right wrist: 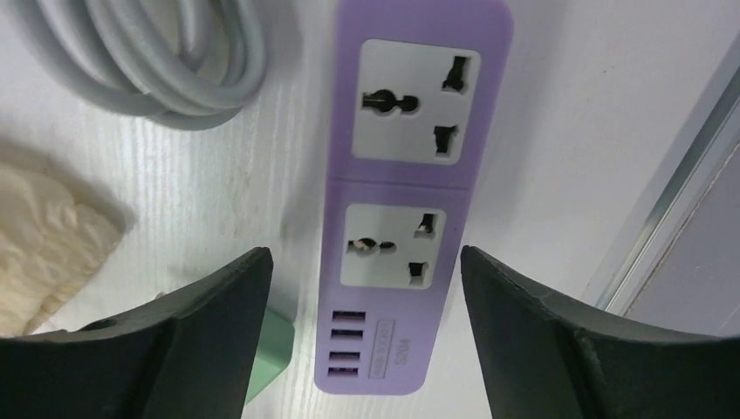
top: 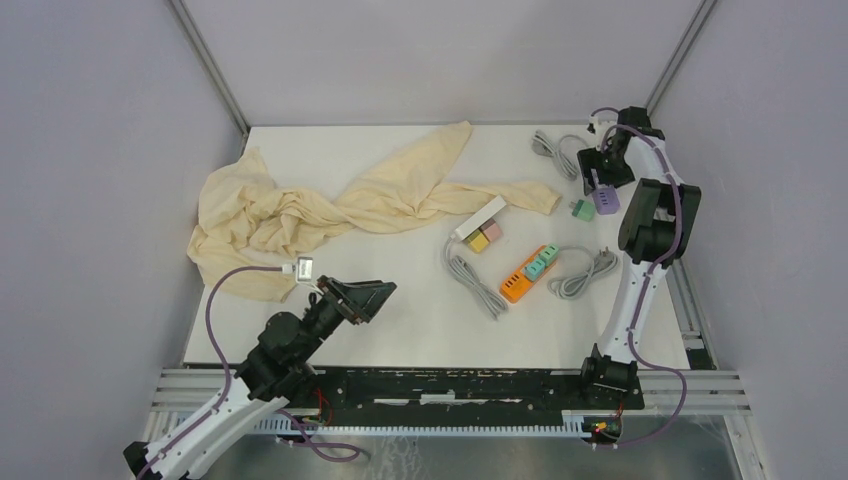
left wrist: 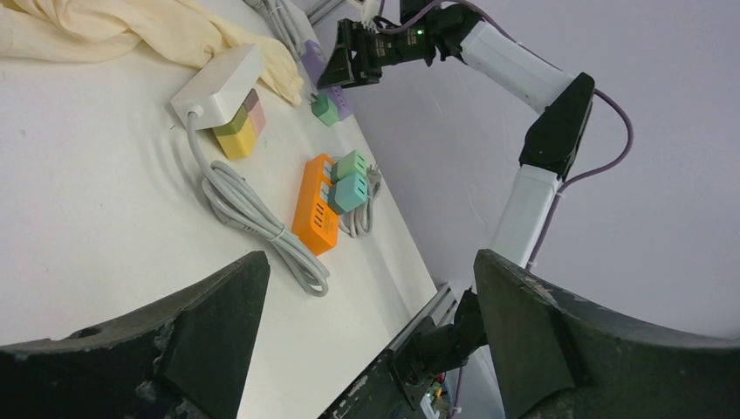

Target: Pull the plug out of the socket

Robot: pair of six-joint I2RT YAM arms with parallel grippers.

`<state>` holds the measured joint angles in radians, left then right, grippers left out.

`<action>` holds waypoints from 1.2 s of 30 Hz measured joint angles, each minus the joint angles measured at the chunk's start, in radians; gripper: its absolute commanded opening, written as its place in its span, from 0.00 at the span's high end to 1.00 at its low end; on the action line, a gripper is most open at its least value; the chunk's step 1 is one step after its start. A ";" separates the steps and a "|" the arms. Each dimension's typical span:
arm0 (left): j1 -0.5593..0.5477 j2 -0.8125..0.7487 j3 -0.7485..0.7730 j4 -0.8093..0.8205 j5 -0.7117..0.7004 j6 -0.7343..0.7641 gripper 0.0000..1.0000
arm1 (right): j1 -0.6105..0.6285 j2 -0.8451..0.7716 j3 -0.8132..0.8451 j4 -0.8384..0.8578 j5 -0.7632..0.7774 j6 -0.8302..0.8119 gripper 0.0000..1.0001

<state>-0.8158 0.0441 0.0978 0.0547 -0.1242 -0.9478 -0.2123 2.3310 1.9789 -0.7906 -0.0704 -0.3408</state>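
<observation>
White bench (top: 400, 330) holds a purple socket strip (right wrist: 410, 201), green plug (right wrist: 266, 362) just beside it. Right gripper (right wrist: 362, 292) hangs spread over the strip; left gripper (left wrist: 371, 266) spread, empty.

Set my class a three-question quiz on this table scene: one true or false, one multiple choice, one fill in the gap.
1. True or false: both sockets of the purple power strip are empty.
2. Multiple choice: how many plugs sit in the orange power strip? A) none B) two C) four
3. Fill in the gap: the green plug lies loose right beside the ____ strip.

Key: 1 true; 2 B; 3 purple.
</observation>
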 measured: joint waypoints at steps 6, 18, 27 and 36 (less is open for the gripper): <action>0.000 0.051 0.000 0.018 0.004 -0.001 0.06 | -0.005 -0.135 -0.075 -0.004 -0.090 0.012 0.08; 0.000 0.170 -0.002 0.110 0.028 -0.016 0.06 | -0.006 -0.632 -0.357 0.119 -0.576 0.136 0.08; 0.000 0.297 0.021 0.149 0.020 -0.005 0.07 | -0.006 -0.880 -0.627 0.343 -0.901 0.372 0.08; 0.000 0.594 0.261 0.092 -0.003 0.197 0.07 | -0.002 -1.050 -0.782 0.477 -1.077 0.550 0.06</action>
<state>-0.8158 0.6376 0.3592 0.1463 -0.1276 -0.7509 -0.2138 1.2808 1.1965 -0.3134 -1.1469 0.2092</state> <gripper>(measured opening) 0.927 0.929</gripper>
